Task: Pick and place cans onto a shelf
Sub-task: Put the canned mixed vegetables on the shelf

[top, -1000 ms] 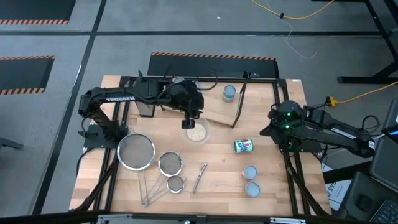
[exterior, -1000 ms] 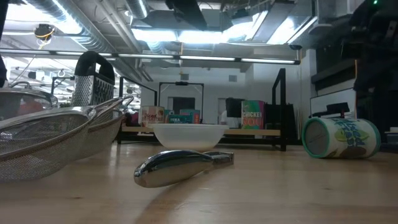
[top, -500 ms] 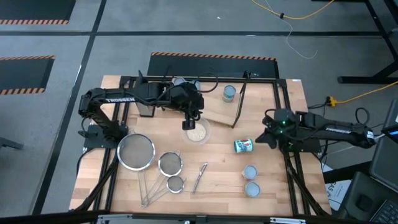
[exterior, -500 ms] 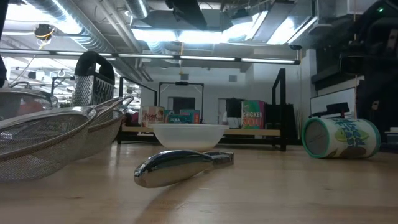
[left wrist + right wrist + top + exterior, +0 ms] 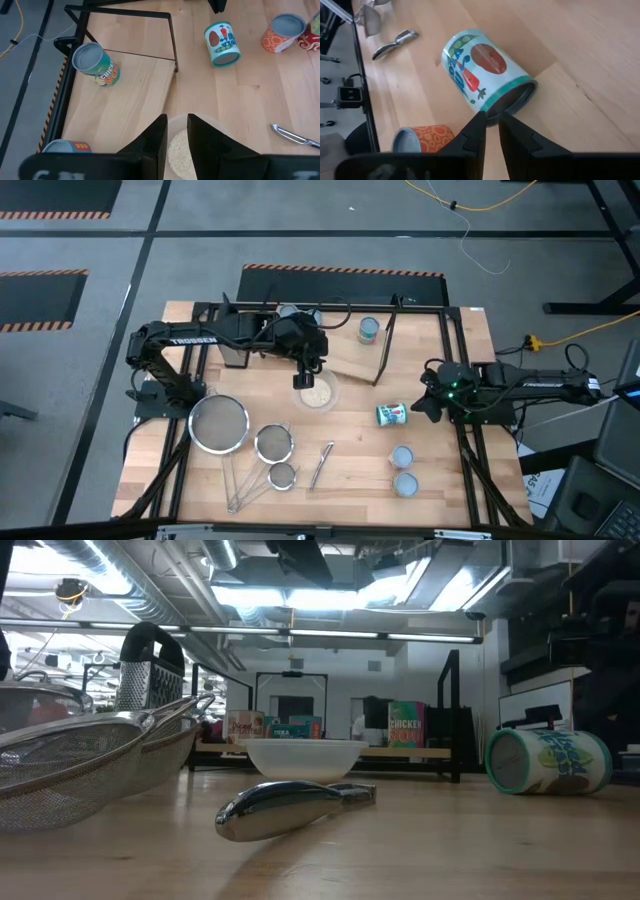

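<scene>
One can lies on its side on the table right of centre, its green and white label showing in the right wrist view. My right gripper hovers slightly open just right of its end and slants down at it; I see no touch. Two cans stand upright nearer the front. Another can stands on the shelf at the back. My left gripper hangs slightly open and empty over the bowl of grains.
Three steel strainers and a peeler lie front left. The shelf's black rod legs stand between the arms. A grater stands at the back left. Bare wood lies around the fallen can.
My right gripper has swung toward the table's middle and near edge, sinking a little and rolling, and now points at the lying can. The can has not moved. The left arm has kept still.
</scene>
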Available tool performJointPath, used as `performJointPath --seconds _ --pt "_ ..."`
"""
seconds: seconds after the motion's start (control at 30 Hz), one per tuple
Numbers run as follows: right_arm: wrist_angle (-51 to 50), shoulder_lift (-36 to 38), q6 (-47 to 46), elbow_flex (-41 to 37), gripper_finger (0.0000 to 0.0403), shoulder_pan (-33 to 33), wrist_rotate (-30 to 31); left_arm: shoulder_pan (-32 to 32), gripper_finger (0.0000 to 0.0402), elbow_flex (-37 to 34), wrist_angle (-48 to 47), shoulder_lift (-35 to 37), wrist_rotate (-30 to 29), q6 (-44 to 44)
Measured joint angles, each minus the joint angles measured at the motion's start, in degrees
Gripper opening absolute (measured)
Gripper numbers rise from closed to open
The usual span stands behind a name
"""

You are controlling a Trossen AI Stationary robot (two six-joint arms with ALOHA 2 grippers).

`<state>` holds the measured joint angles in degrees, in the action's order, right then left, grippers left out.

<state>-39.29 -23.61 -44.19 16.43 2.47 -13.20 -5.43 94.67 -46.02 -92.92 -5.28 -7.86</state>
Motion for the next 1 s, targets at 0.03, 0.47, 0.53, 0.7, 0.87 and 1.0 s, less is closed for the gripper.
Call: performJointPath --seconds 0.03,0.47,0.53,0.7,0.87,1.0 --pt "0.13 -0.4 -0.4 0.0 0.0058 -0.3 0.44 0.0 0.0068 0.0 0.0 0.0 0.02 0.0" --pt "16.87 -3.66 -3.57 -7.48 0.0058 -2.79 -0.16 0.0 0.0068 0.0 0.0 0.0 0.0 -0.02" --pt "16.42 -3.58 -3.57 -8.3 0.0058 -2.79 0.07 0.0 0.0068 0.0 0.0 0.0 0.0 -0.02" --pt "18.81 -3.56 -2.76 -8.31 0.0058 -2.79 0.29 0.0 0.0068 0.0 0.0 0.0 0.01 0.19" --pt "18.22 -3.65 -2.07 -8.39 0.0058 -2.79 1.0 0.0 0.0068 0.0 0.04 0.0 0.04 0.94" --pt "18.43 -3.66 -2.05 -8.39 0.0058 -2.79 1.16 0.15 0.0068 -0.46 0.57 -0.08 1.03 2.37"
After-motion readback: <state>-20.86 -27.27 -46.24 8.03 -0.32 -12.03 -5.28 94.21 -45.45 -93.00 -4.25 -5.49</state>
